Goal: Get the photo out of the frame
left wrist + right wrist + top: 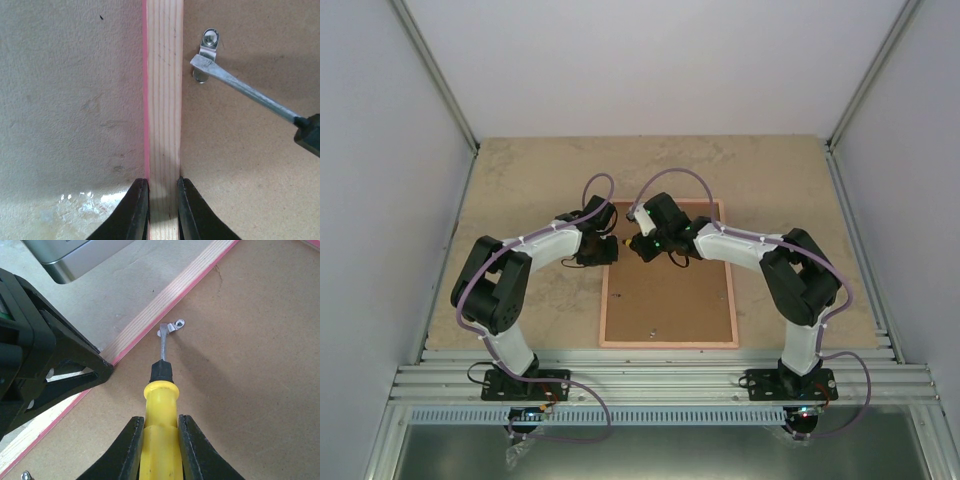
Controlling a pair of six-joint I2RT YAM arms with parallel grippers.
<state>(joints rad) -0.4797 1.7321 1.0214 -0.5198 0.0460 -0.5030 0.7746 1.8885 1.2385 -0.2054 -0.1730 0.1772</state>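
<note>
the frame is lying back-up on the speckled beige counter, its pale, straight-grained wood rail edged in pink. the left end effector is clenching that rail, bare counter showing to its left. the right end effector is grasping the smooth yellow handle of a screwdriver; just ahead of it the flat steel blade is touching a bent metal clip on the matt brown backing board.

yellow-handled screwdriver, speckled beige tabletop

Inside the frame — screwdriver tip against clip.
</note>
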